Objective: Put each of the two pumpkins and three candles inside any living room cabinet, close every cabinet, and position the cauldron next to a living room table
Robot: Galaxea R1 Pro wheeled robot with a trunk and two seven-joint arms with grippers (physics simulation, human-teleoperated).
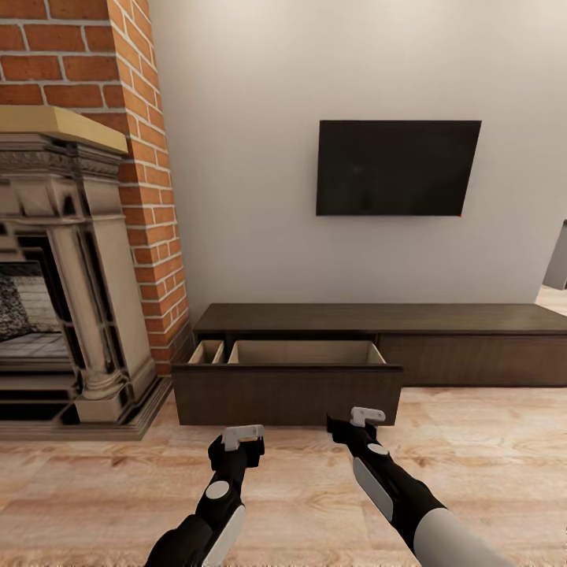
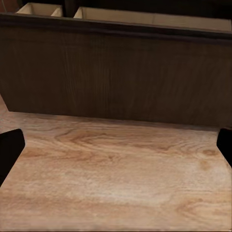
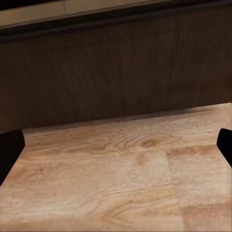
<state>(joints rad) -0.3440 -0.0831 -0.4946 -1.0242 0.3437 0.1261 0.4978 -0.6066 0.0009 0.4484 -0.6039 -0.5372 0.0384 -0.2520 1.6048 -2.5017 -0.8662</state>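
Observation:
The long dark-brown cabinet (image 1: 378, 319) stands against the white wall. Its left drawer (image 1: 287, 392) is pulled out over the floor, and its beige inside is split into a narrow compartment (image 1: 206, 352) and a wide one (image 1: 303, 352). What I see of the inside holds nothing. My left gripper (image 1: 242, 435) and right gripper (image 1: 368, 415) hover just in front of the drawer front, both open and holding nothing. The drawer front (image 2: 116, 72) faces the left gripper (image 2: 116, 145), and the right gripper (image 3: 116, 145) also faces the drawer front (image 3: 116, 72). The pumpkins, candles, cauldron and coffee table are out of view.
A stone fireplace (image 1: 71, 276) on a raised hearth (image 1: 79, 421) stands close on the left, against a red brick chimney wall (image 1: 146, 157). A black TV (image 1: 398, 167) hangs above the cabinet. Light wood floor (image 1: 488, 457) stretches to the right.

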